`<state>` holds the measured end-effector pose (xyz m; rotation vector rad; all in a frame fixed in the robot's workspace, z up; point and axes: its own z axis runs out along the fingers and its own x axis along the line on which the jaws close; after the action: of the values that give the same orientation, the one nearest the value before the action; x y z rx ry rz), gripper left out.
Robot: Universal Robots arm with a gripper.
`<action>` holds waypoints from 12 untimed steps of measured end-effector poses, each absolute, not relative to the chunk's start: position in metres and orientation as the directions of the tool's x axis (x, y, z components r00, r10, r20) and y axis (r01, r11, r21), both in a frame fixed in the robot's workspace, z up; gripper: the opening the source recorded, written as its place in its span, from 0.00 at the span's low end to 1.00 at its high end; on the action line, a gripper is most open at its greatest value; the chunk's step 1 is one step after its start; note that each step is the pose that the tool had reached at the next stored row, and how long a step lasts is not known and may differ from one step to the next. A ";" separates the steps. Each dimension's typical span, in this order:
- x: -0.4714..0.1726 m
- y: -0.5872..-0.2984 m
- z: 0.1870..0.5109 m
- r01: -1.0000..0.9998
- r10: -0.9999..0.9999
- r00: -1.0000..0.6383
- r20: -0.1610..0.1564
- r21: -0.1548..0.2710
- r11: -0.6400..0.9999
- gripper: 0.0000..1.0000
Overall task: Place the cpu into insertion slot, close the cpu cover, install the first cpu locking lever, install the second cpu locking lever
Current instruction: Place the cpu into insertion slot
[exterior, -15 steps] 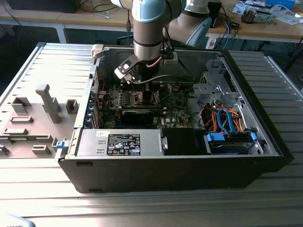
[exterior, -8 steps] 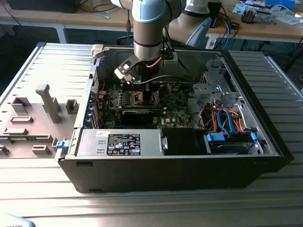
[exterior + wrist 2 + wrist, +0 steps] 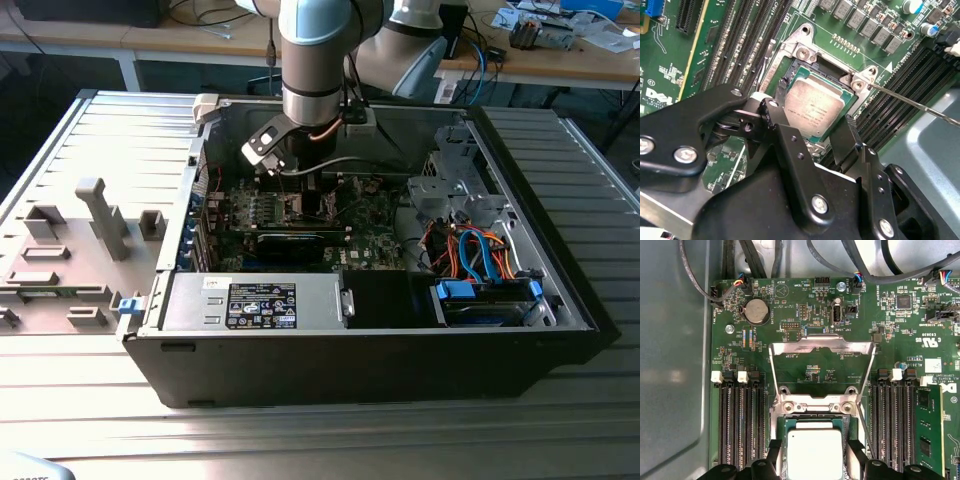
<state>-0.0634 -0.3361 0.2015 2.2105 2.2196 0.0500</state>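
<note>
Station of the gripper: low inside the open computer case, directly over the insertion slot. Grip state: neither wrist view shows whether it clamps the cpu or merely stands over it; cannot tell.

Position of the cpu: flat and square within the insertion slot, silvery top upward, with a narrow green border round the lid. It looks level with the socket's metal rim, not tilted.

Condition of the cpu cover: open, standing away from the socket on its hinge edge and off the cpu. Green motherboard shows through its square window.

Condition of the locking lever: a thin metal rod running out from one socket corner across the neighbouring memory slots, not lying over the cover.

Surroundings, first wrist view: memory slots flank the socket on two sides. A coin cell sits on the board beyond the cover. Black cables cross past the board's far edge.

Surroundings, exterior view: the arm comes down from above into the case. A silver box with a dark label lies along the near wall, and orange and blue cables lie toward the exterior view's right. The case rests on a slatted metal table.
</note>
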 end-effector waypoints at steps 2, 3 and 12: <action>-0.063 -0.337 0.202 1.000 1.000 -0.004 0.016 0.029 0.004 0.62; -0.063 -0.338 0.202 1.000 1.000 -0.004 0.016 0.029 0.004 0.62; -0.063 -0.342 0.204 1.000 1.000 -0.004 0.016 0.028 0.004 0.62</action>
<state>-0.0627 -0.3420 0.2039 2.2106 2.2196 0.0493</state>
